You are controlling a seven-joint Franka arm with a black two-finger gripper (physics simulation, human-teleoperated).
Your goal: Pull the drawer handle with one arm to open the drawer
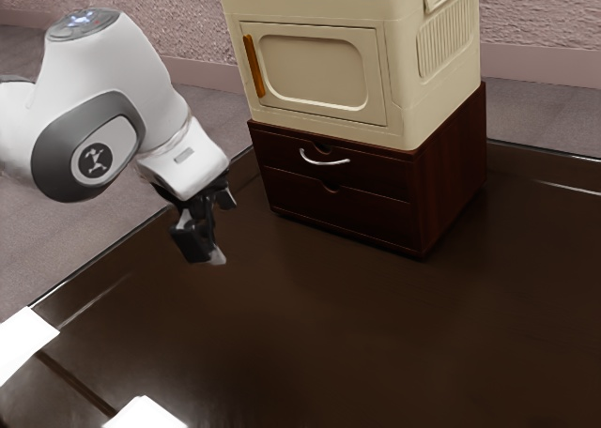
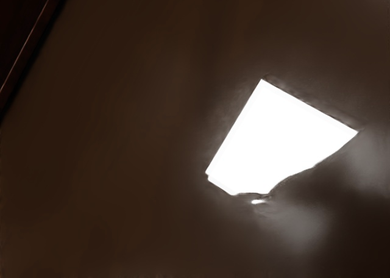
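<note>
The gripper (image 1: pixel 208 236) hangs over the dark tabletop in the exterior view, to the left of the drawer unit and apart from it. A curved silver handle (image 1: pixel 325 160) is fixed on the front of the upper drawer (image 1: pixel 289 154). Both this drawer and the lower drawer (image 1: pixel 362 208) sit flush in the dark reddish-brown cabinet (image 1: pixel 451 173). Nothing touches the handle.
A cream box (image 1: pixel 413 90) with an orange-handled door stands on the cabinet. The glossy dark table (image 1: pixel 310 343) carries bright white patches near the exterior view's lower left. In the wrist view, a white patch (image 2: pixel 277 141) lies against the brown surface (image 2: pixel 122 144).
</note>
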